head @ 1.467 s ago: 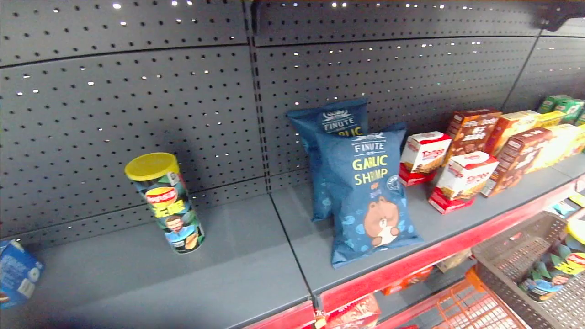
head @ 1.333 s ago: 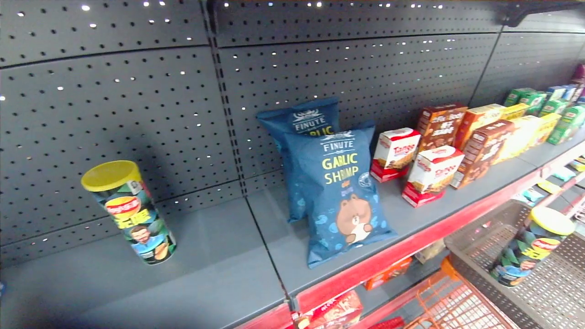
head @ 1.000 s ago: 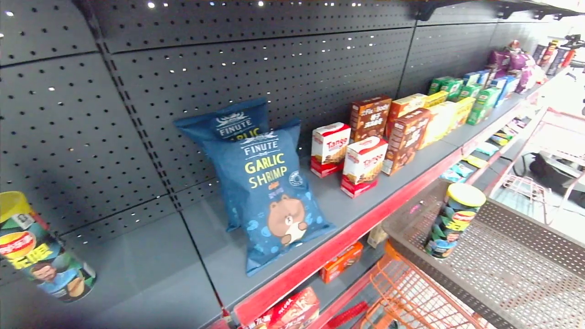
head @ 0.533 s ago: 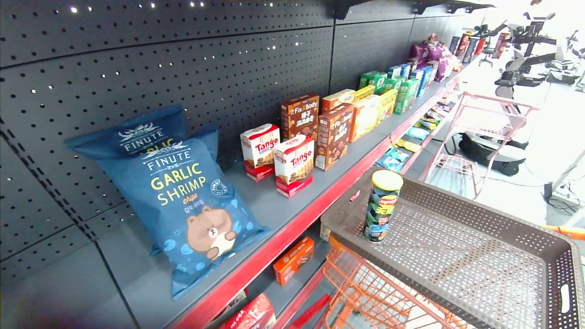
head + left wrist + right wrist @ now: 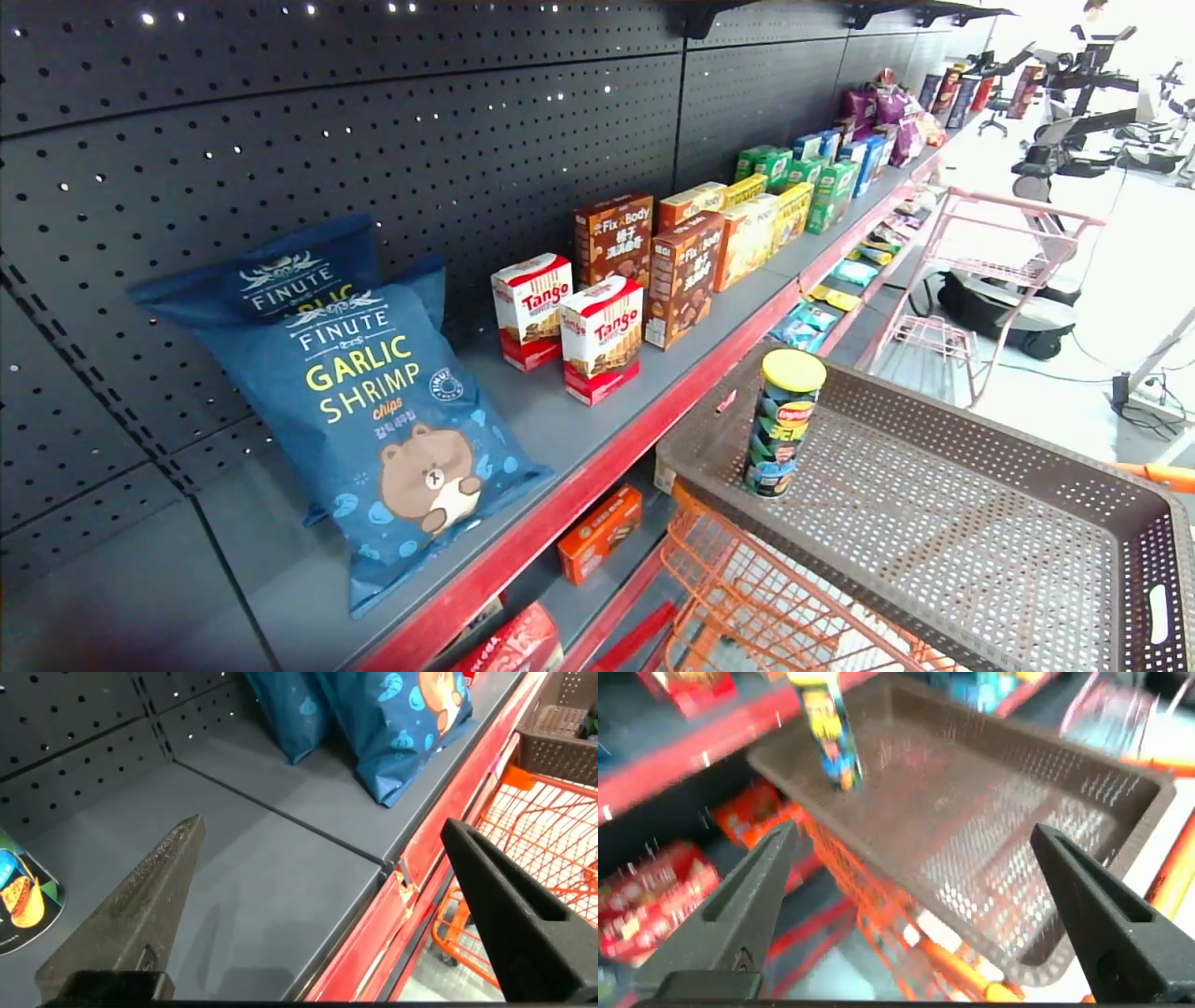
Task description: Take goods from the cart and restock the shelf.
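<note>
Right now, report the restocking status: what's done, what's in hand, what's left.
Done: one chip can sits on the shelf. In hand: nothing. The left hand hangs open over the bare shelf, and the right hand is open above the brown basket. Left: one yellow-lidded can stands upright in that basket on the orange cart, not yet picked up.
</note>
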